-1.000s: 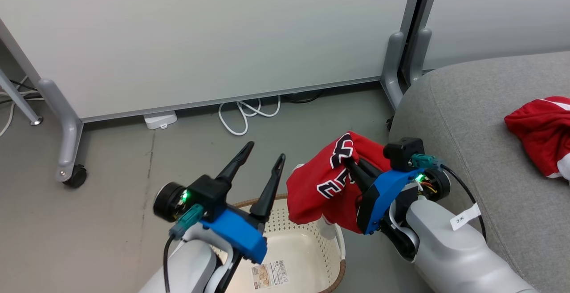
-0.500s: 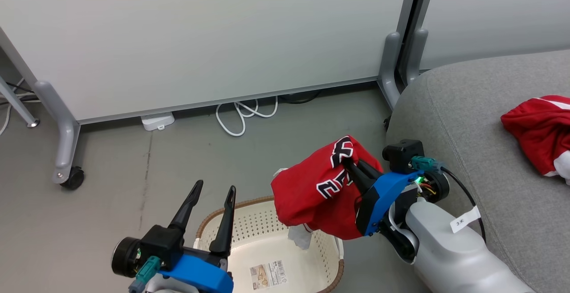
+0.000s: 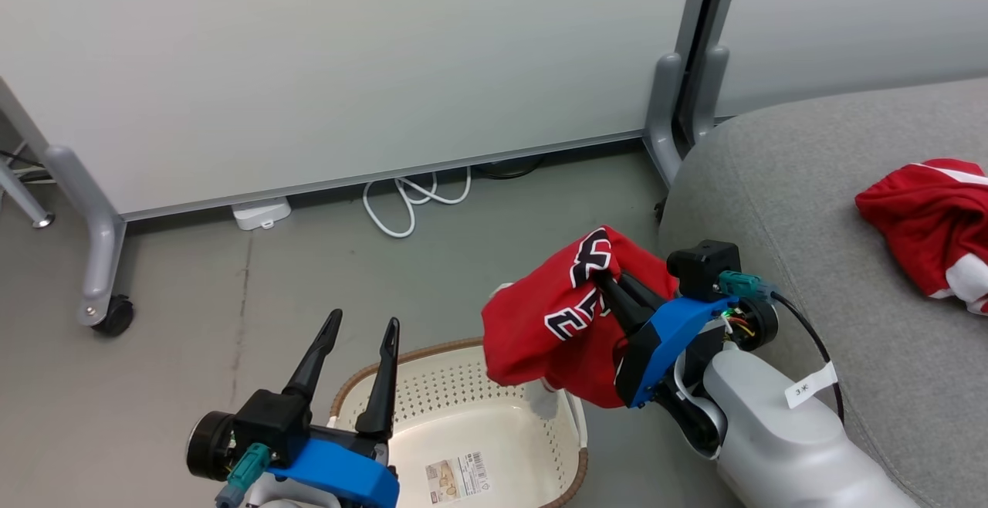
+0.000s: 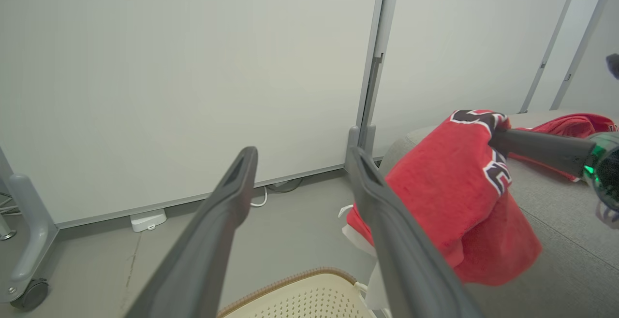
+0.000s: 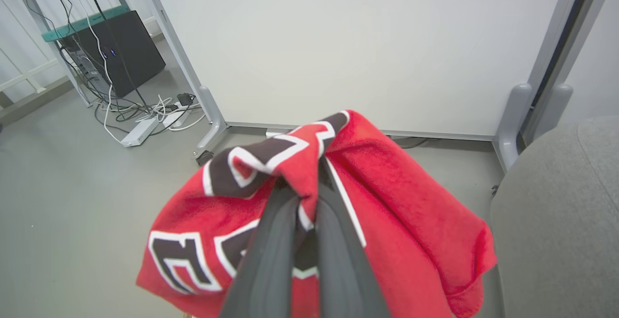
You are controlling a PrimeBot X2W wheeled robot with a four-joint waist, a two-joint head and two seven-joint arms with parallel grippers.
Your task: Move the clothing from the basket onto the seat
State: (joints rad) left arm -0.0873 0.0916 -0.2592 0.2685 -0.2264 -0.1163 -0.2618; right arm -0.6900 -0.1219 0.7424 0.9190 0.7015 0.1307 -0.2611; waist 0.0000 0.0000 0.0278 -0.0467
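Clothing split two ways. Lettered red garment [image 3: 532, 323] is bunched in right fingers [image 3: 606, 290], which are clamped tight on it. It hangs above basket [image 3: 363, 373] at the far right corner, just beside seat [image 3: 772, 184] edge, not on it. Second red garment [image 3: 918, 215] lies crumpled on seat, well apart. Left fingers [image 3: 384, 381] spread wide, holding nothing, over basket's left rim. Basket sits on floor [image 3: 231, 276].

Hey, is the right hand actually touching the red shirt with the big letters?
Touching. The right wrist view shows the right hand shut on a fold of the red shirt, with the fabric pinched in its grip.
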